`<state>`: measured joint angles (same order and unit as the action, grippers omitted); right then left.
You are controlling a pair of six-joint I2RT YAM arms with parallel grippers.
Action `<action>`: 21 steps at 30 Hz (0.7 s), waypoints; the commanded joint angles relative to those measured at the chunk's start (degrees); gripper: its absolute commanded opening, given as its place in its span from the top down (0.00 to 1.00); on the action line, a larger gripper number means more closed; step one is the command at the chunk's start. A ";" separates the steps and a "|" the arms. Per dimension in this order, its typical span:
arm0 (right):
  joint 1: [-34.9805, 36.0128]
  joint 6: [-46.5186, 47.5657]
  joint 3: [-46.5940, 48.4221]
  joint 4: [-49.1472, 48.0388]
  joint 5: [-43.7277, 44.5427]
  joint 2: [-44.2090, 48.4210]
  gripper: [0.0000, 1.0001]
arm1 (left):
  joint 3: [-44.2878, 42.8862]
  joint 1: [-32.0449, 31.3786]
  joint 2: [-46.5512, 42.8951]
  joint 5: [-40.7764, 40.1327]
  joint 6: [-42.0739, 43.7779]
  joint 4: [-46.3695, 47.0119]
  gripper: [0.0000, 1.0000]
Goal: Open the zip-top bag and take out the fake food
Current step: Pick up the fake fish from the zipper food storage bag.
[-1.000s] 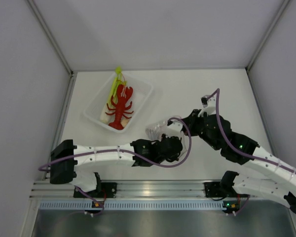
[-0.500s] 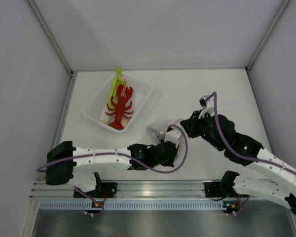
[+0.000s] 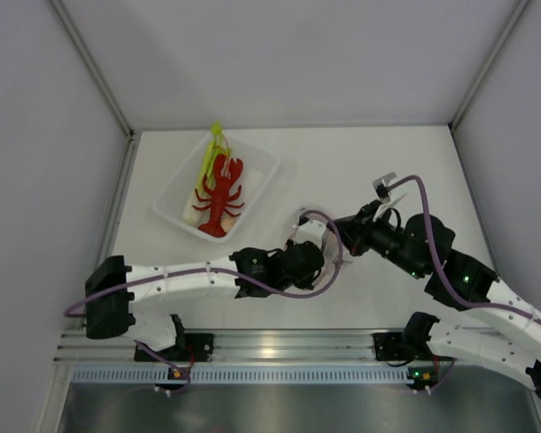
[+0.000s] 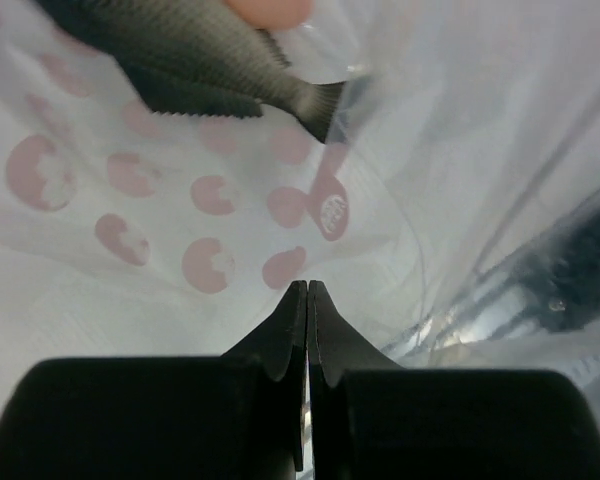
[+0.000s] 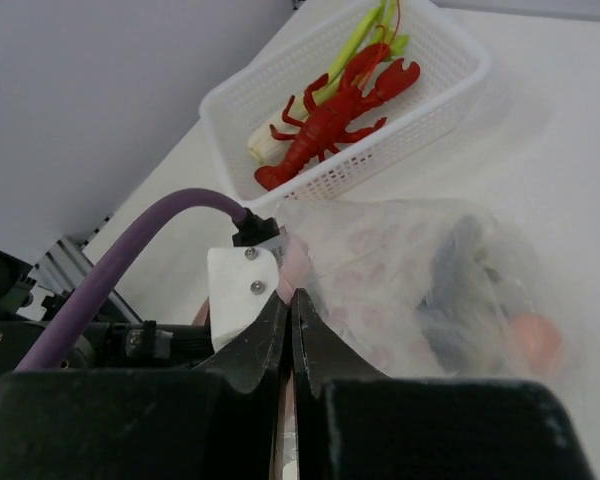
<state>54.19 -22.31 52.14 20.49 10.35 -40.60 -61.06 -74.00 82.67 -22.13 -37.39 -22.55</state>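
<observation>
The zip-top bag (image 5: 400, 270), clear with pale pink dots, hangs between my two grippers; in the top view only a small part of it (image 3: 303, 218) shows. My left gripper (image 4: 307, 285) is shut on the bag's film. My right gripper (image 5: 292, 295) is shut on its pinkish edge, close to the left wrist. Inside the bag are the grey fish (image 4: 190, 50) and the pinkish-beige round piece (image 5: 536, 340). The red lobster (image 3: 219, 194) and the green-and-white leek (image 3: 207, 158) lie in the white tray (image 3: 264, 176), outside the bag.
The white tray stands at the back left of the table and shows in the right wrist view (image 5: 450, 60) just beyond the bag. Grey walls enclose the table on three sides. The left arm's purple cable (image 3: 329, 262) loops beside both grippers.
Both grippers have stayed close together at the table's middle. The right arm has risen a little. The bag has bunched between them and shows less from above.
</observation>
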 commanded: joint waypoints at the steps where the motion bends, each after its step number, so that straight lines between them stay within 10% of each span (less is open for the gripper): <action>1: -0.84 -1.68 1.65 -8.28 -5.16 2.02 1.00 | -3.97 2.19 0.91 -5.46 -2.25 -11.11 1.00; 21: -0.84 -30.43 -14.61 -23.04 0.10 6.50 1.00 | -16.11 10.36 1.53 -4.60 4.16 -27.99 1.00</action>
<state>53.76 -49.39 37.01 4.27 8.16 -34.35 -74.96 -63.77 84.77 -29.15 -35.48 -47.83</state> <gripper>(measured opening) 0.005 0.012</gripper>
